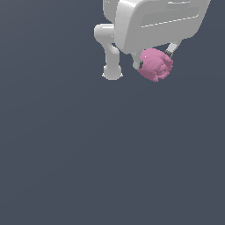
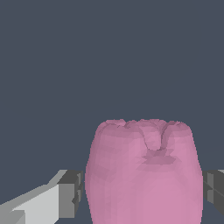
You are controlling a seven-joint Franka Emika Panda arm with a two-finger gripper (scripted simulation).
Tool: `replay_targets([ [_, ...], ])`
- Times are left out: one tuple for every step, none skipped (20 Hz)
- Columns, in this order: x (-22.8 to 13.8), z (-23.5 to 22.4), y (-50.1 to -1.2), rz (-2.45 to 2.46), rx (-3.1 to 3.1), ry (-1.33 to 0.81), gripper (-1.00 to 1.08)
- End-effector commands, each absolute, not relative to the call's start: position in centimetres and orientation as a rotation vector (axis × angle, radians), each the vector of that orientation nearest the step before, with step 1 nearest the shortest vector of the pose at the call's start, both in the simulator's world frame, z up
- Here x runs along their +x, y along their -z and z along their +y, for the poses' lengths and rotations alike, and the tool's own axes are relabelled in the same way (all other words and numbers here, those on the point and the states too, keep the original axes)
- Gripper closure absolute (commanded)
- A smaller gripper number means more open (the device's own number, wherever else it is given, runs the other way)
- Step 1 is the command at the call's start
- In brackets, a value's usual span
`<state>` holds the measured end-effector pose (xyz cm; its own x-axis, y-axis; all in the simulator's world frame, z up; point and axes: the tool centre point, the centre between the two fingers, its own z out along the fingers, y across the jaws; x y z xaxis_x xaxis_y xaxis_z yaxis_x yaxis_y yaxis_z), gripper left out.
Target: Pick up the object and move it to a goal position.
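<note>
The object is a small pink lumpy blob hanging under the white hand of my arm at the top of the exterior view. My gripper is shut on it, with a finger on each side. In the wrist view the pink blob fills the space between the two grey finger pads, which press against its sides. It is held up off the grey floor. No goal marker shows in either view.
The arm's white base and lower link stand just to the exterior view's left of the gripper. Plain dark grey floor lies all around.
</note>
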<state>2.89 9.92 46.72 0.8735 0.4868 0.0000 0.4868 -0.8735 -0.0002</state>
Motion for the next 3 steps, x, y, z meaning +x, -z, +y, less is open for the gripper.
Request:
replay_targets([
  [2.97,9.96,-46.88,-0.790,-3.041,0.000,1.08],
  [2.98,9.96,-46.89,-0.790,-3.041,0.000,1.08],
  [2.98,9.96,-46.89,-0.790,-3.041,0.000,1.08],
])
